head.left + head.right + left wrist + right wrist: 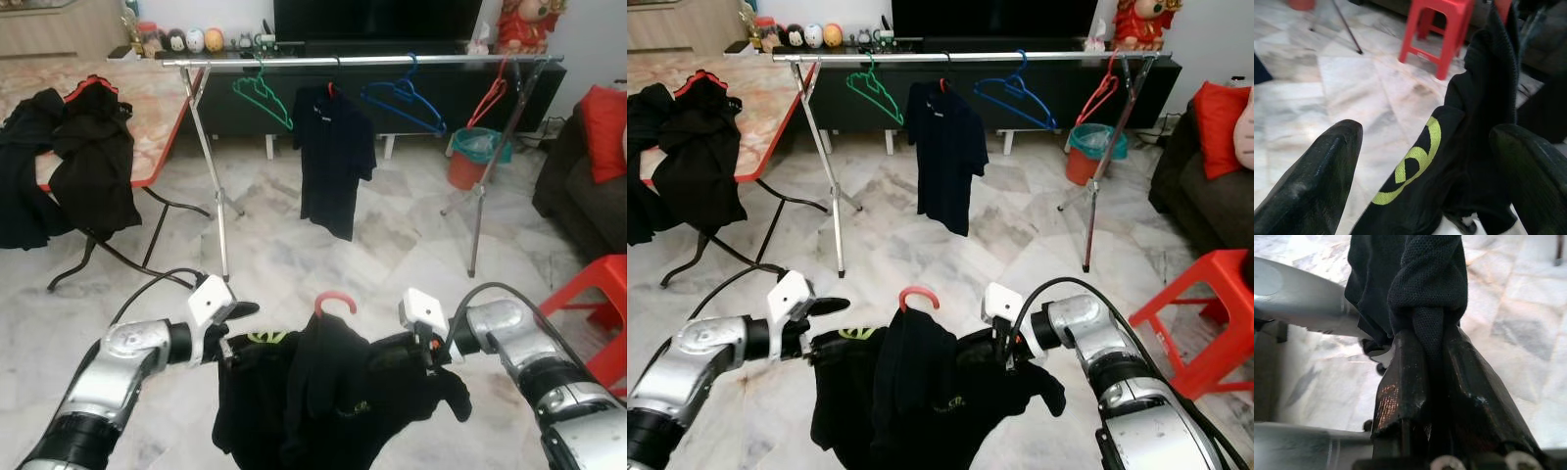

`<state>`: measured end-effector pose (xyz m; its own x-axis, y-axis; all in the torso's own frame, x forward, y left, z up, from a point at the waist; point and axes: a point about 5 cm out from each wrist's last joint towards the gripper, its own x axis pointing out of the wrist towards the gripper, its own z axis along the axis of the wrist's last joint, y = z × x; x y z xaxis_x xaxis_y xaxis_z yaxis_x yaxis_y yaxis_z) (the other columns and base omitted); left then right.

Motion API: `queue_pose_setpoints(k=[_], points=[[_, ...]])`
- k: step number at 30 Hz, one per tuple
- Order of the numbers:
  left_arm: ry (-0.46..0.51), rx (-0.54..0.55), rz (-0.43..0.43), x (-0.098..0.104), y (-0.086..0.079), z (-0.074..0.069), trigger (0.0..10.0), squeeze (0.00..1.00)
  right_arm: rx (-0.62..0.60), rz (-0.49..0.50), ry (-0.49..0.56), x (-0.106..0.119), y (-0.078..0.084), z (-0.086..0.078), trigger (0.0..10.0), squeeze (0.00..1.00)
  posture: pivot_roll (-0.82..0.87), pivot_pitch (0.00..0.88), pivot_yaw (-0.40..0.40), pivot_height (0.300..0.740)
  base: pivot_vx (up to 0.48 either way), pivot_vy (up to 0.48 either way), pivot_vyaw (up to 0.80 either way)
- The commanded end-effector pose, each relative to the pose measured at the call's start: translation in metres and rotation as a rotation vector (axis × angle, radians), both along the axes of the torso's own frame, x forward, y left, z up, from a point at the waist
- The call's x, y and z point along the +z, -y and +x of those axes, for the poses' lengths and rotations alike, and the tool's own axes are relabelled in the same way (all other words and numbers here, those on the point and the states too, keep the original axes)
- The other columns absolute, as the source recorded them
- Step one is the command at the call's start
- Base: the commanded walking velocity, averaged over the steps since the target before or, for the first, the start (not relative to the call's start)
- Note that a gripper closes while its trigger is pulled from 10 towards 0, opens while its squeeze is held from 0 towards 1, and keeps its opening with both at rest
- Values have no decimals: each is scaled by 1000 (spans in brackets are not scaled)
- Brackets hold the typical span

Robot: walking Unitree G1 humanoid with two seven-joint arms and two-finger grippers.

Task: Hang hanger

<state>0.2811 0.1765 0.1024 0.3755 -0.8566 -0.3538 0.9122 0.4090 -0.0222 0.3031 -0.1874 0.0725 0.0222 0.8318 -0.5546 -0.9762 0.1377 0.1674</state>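
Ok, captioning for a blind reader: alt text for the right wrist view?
The right gripper is shut on a bunched fold of black shirt. Marble floor lies behind, and a silver arm crosses beside it.

Pink-topped folding desk (157,108) at left, dark clothes (93,157) heaped over its edge. Red plastic stool (598,304) at right, dark sofa (578,196) behind it with a red cushion (605,117). Red bin (475,157) (teal liner) near the TV cabinet (441,88). Marble floor (323,264).
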Motion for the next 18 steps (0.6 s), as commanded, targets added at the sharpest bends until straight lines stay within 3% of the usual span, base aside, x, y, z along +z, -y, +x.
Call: queue_pose_setpoints(k=[1,10,18], points=[[-16,-69,32,-2,3,-5,10000,0,30,18,37,9,-4,5,0,0,16,0,-34,740,0,0,0],[-32,-102,58,-4,12,-4,10000,0,91,38,22,12,-10,3,0,0,16,0,-35,740,0,0,0],[-41,-124,52,-11,29,0,10000,0,158,61,7,12,-19,-1,0,0,14,0,-34,740,0,0,0]])
